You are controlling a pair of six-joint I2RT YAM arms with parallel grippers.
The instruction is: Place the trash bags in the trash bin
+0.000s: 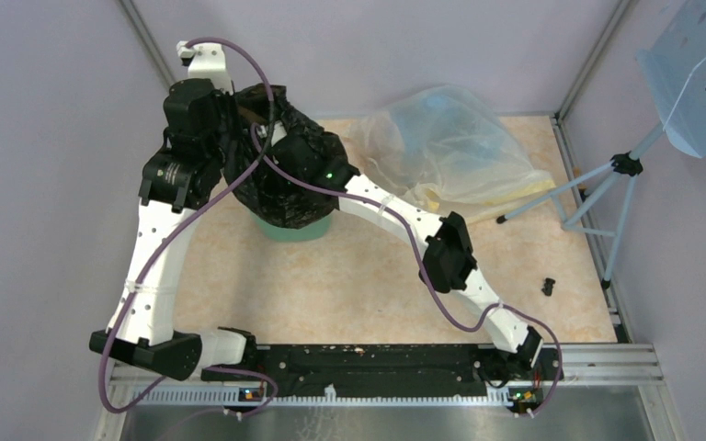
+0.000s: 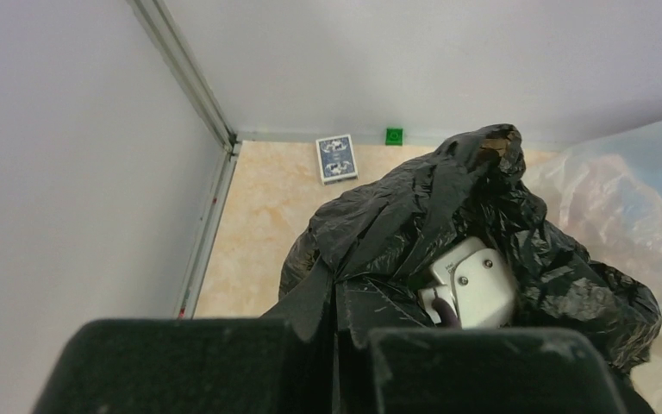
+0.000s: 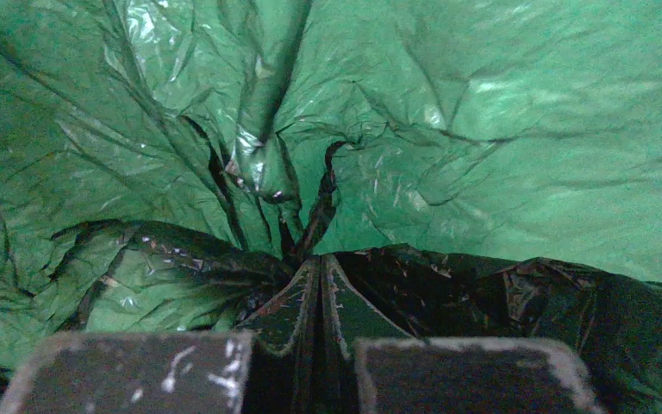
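- Left hand (image 2: 338, 336), left wrist view: jaws are pressed together on a pleat of the black trash bag (image 2: 448, 198), with the film pinched between them. Bag heaps up ahead, glossy and crinkled. A white piece of the right arm (image 2: 478, 280) sits among its folds. Farther off on the counter (image 2: 267, 207), near the back wall: a blue card box (image 2: 336, 158) and a small green cube (image 2: 394, 135). At right, a clear bag (image 2: 629, 190) lies against the black one.
- Right hand (image 3: 320, 276), right wrist view: fingers are closed tight, with a fold of bag film nipped between the tips. Wrinkled plastic on every side, showing green.
- Top view: trash bag bulges over the mint-green trash bin (image 1: 296, 230) and hides its rim, so only the bin's lower wall shows. Both arms meet at the bag, with the right wrist sunk into it. Clear bag lies just right of the bin. A tripod (image 1: 620, 165) stands at the counter's right edge, with a small black part (image 1: 548, 287) near it.
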